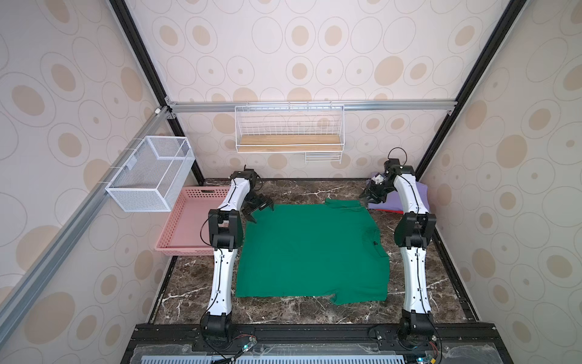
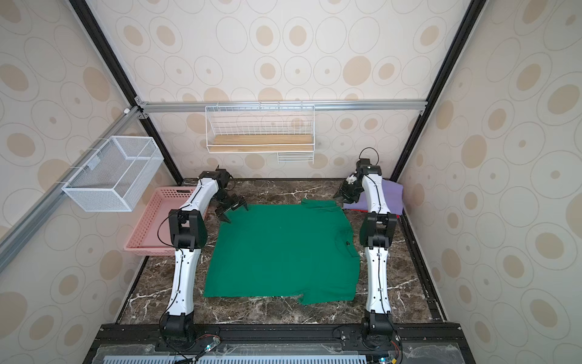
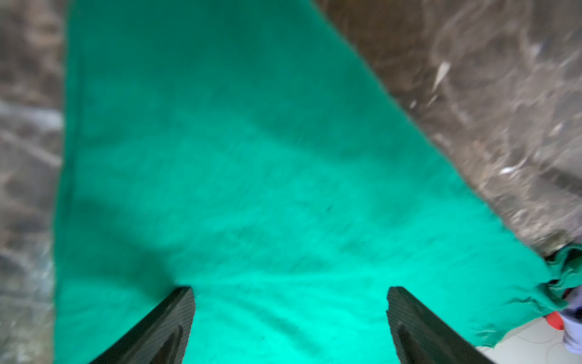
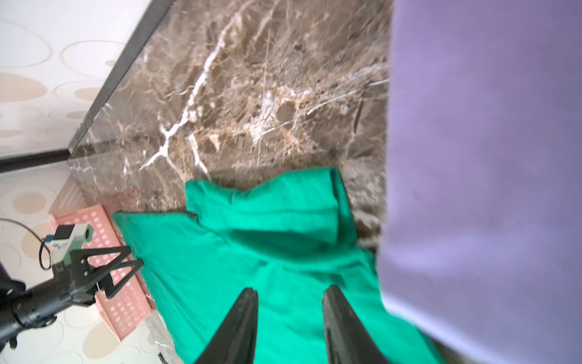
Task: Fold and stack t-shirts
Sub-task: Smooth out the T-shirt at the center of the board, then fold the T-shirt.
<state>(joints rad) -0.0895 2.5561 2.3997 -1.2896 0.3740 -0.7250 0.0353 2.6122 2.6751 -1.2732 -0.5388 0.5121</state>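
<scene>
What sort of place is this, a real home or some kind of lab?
Probably a robot test cell dressed as a home: wallpapered panels on aluminium rails, left arm and right arm mounted at a marble-look table.

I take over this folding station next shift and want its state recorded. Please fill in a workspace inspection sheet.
Surface: dark marble table, no spills seen.
Job's things: green t-shirt spread flat mid-table, far sleeve rumpled; lavender t-shirt in the far right corner, red sliver beside it.
Clutter: pink basket at the table's left edge, nothing seen inside.
Grippers: left gripper open wide over the green t-shirt's far left corner; right gripper open near its far sleeve; neither holds anything.
Cables: black cable loop at the right wrist, another at the left elbow, both clear of the cloth.
Surroundings: white mesh basket on the left rail, wire shelf on the back wall.
</scene>
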